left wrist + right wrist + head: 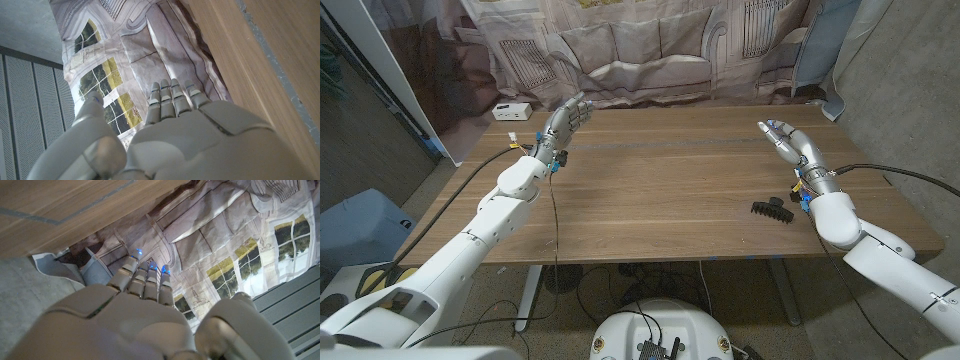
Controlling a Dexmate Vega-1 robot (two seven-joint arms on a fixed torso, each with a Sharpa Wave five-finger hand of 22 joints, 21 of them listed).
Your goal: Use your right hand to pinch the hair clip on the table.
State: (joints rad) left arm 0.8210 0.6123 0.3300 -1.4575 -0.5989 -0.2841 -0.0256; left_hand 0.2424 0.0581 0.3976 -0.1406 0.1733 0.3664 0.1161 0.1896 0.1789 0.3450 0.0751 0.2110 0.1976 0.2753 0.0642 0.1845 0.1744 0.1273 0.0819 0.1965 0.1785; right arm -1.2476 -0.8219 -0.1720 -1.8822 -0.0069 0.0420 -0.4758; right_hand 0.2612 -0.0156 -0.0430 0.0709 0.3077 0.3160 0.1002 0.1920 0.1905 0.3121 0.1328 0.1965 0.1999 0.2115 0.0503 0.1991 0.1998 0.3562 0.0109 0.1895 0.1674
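A black hair clip lies on the wooden table near its front right edge. My right hand is raised over the table's right side, beyond the clip and apart from it, fingers stretched out and holding nothing. In the right wrist view the same hand shows straight fingers with blue-lit tips. My left hand is held up over the table's far left part, fingers extended and empty. Its palm shows in the left wrist view.
A small white box sits at the table's far left corner. A printed cloth backdrop hangs behind the table. Cables run along both arms and over the table's front edge.
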